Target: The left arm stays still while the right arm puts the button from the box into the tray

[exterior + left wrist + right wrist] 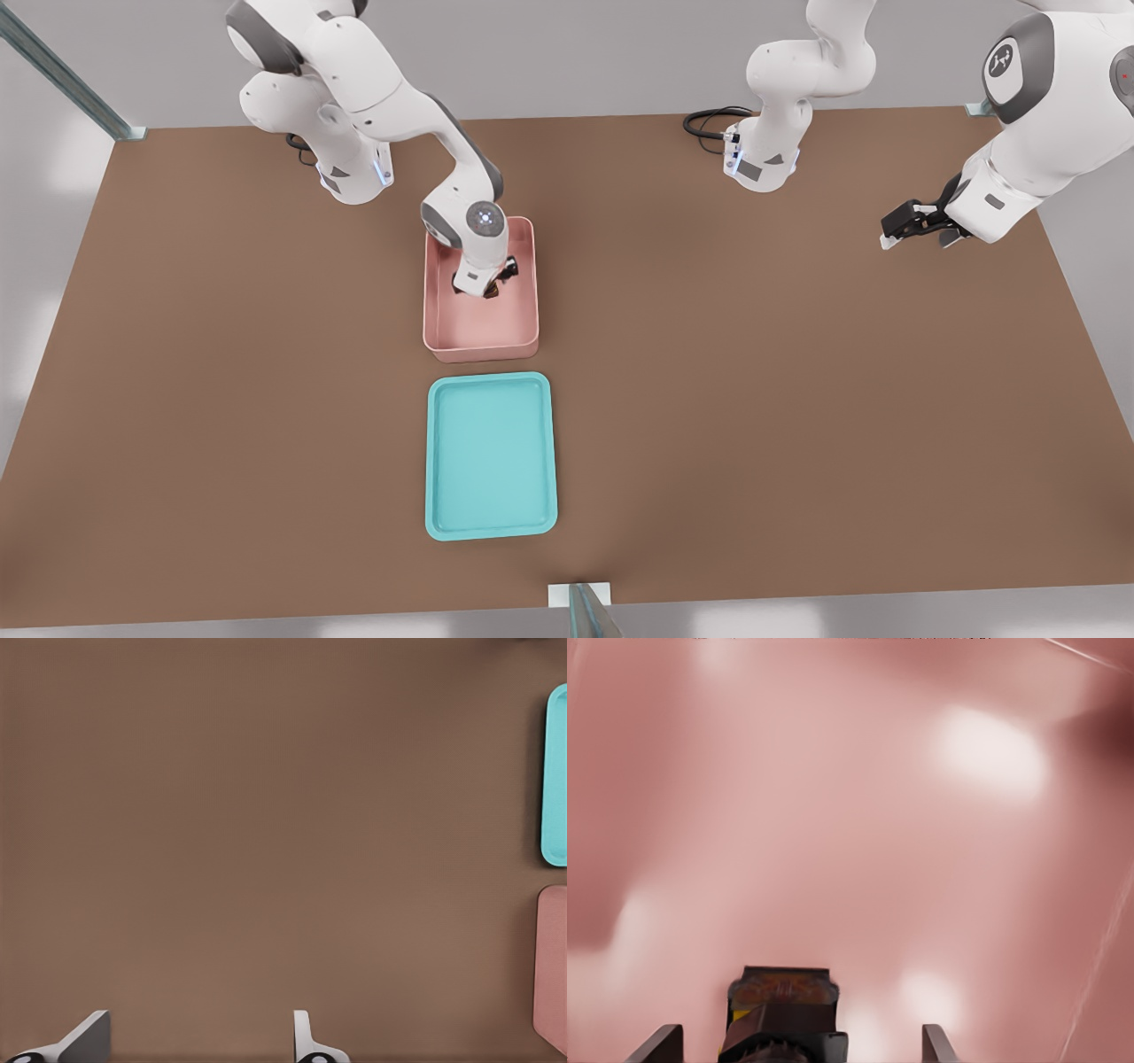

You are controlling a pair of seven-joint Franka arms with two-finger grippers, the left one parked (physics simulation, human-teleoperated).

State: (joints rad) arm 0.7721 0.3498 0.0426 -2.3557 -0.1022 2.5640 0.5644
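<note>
The pale pink box (483, 346) stands mid-table, with the teal tray (492, 456) just in front of it, nearer the camera; nothing lies in the tray. My gripper (485, 288) reaches down inside the box. In the right wrist view the button (784, 1005), a dark body with a sliver of yellow, rests on the pink box floor (859, 833) between my fingertips (667, 1041). The gripper (802, 1036) is open, with a gap on each side of the button. In the front view the wrist hides the button. The left wrist view shows only edges of the tray (556, 771) and box (554, 966).
The parked arm (1019, 133) hangs over the table at the front view's right, its gripper (912, 221) above the brown tabletop (797, 399). A black cable (709, 120) loops by the far arm base. Metal posts stand at the table's edges.
</note>
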